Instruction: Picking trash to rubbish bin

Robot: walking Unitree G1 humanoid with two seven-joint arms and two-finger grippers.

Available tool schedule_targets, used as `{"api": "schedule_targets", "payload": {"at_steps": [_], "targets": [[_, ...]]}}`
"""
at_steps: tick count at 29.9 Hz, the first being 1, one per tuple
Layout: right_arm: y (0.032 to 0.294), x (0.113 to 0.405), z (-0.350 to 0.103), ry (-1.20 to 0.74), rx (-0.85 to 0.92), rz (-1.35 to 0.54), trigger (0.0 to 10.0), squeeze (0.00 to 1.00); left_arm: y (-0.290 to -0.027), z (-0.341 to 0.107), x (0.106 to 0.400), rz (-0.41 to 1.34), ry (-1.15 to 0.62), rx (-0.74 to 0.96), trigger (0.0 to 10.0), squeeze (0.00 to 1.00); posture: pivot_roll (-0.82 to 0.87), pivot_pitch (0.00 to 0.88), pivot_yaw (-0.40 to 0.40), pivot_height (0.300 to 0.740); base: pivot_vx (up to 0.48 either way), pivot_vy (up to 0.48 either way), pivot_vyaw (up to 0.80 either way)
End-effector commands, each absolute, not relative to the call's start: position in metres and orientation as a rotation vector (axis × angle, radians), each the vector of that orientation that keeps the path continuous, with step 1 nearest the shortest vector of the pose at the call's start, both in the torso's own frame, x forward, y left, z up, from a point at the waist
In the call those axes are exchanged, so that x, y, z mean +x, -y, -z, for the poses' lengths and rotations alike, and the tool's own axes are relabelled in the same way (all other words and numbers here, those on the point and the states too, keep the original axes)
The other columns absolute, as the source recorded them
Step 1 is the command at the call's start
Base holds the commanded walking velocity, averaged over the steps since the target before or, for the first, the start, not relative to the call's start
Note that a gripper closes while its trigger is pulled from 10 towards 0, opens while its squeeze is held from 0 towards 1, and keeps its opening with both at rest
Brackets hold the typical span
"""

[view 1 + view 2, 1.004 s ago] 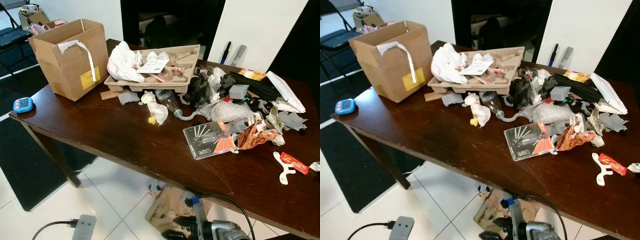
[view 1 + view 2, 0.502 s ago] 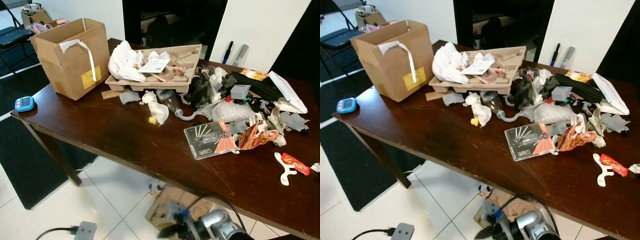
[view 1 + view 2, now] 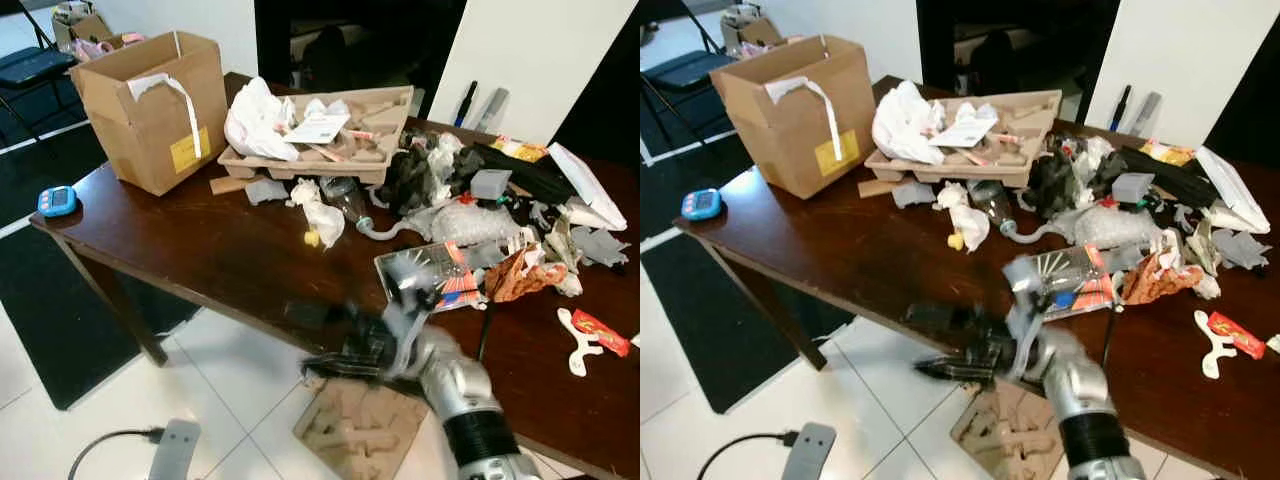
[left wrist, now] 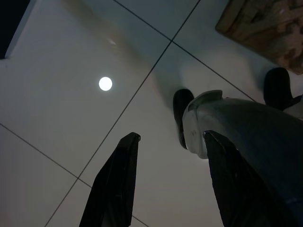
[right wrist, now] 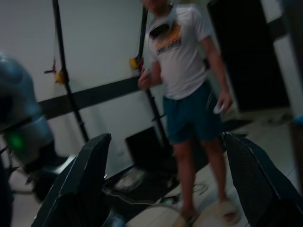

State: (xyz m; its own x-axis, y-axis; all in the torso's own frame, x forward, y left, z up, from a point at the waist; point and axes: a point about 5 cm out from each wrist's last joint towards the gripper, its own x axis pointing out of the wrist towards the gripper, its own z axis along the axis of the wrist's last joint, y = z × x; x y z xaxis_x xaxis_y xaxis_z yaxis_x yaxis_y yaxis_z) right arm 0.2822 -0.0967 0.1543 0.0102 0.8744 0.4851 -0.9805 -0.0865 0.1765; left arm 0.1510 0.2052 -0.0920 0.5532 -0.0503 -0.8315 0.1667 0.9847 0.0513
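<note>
- Right now my right fingers (image 3: 940,345) are spread, empty, at the near edge of the worktop (image 3: 200,250), pointing left.
- Nearest trash: blister pack (image 3: 432,277), just right of the arm.
- It looks light, stiff and slick; I'd pinch a card edge.
- It lies flat, long axis roughly left-right.
- Left fingers (image 4: 165,179) are spread over the floor, idle.
</note>
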Motion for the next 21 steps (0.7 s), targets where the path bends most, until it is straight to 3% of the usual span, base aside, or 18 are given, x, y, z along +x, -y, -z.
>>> {"api": "schedule_targets", "payload": {"at_steps": [1,3,8,12,16,21], "targets": [[0.1,0.293,-0.169,0.313,0.539,-1.447,10.0,0.0,-0.199,0.095,0.146,0.154,-0.99,0.13,10.0,0.0,0.12,0.113,-0.024,0.74,0.0,0.0,0.0],[0.095,0.314,-0.178,0.302,0.431,-1.255,10.0,0.0,-0.197,0.094,0.148,0.161,-0.983,0.131,10.0,0.0,0.12,0.111,-0.025,0.74,0.0,0.0,0.0],[0.091,0.33,-0.177,0.233,0.303,-1.086,10.0,0.0,-0.195,0.094,0.149,0.165,-0.979,0.132,10.0,0.0,0.12,0.111,-0.029,0.74,0.0,0.0,0.0],[0.095,0.355,-0.167,0.062,0.037,-0.798,10.0,0.0,-0.192,0.09,0.159,0.16,-0.941,0.111,10.0,0.0,0.12,0.107,-0.043,0.74,0.0,0.0,0.0],[0.1,0.359,-0.161,0.01,-0.021,-0.744,10.0,0.0,-0.191,0.088,0.164,0.157,-0.919,0.102,10.0,0.0,0.13,0.108,-0.051,0.74,0.0,0.0,0.0],[0.144,0.371,-0.15,-0.094,-0.079,-0.514,10.0,0.0,-0.19,0.081,0.177,0.158,-0.852,0.092,10.0,0.0,0.13,0.11,-0.057,0.74,0.0,0.0,0.0]]}}
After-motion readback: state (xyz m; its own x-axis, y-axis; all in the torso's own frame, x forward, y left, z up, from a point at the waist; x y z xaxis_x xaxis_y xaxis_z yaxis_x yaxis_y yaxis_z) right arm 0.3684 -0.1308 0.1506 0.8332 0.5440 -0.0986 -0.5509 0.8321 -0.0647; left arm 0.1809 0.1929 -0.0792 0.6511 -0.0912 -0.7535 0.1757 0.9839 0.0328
